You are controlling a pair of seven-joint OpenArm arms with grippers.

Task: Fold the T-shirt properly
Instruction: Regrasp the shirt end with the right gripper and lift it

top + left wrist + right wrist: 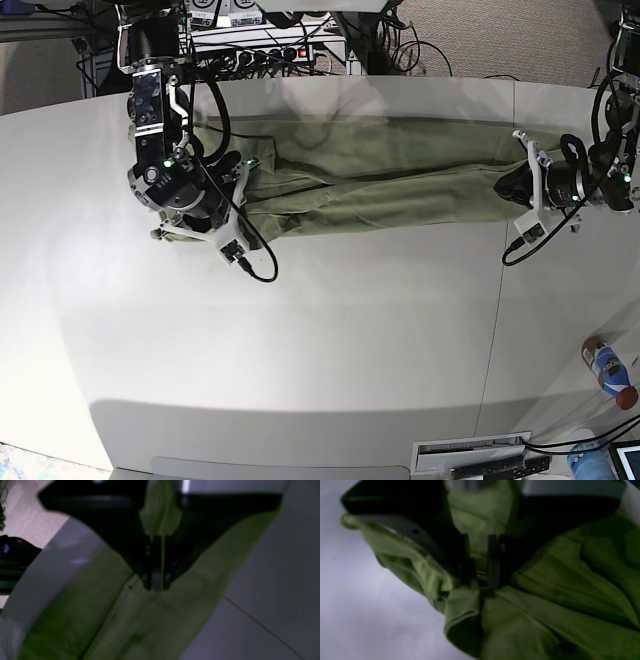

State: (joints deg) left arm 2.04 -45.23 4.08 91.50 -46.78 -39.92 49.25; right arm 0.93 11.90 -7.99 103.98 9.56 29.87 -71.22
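The olive-green T-shirt (400, 175) lies stretched in a long band across the far half of the white table (330, 320). My left gripper (517, 192) is at the band's right end in the base view. In the left wrist view the left gripper (156, 585) is shut on a fold of the T-shirt (150, 620). My right gripper (205, 200) sits over the band's left end. In the right wrist view the right gripper (480, 585) has its fingers (493, 562) apart, with bunched T-shirt (557, 585) cloth lying loose in the gap.
Cables and power strips (270, 40) crowd the floor behind the table's far edge. A bottle (610, 370) lies on the table at the lower right. A seam (490, 350) runs down the table's right side.
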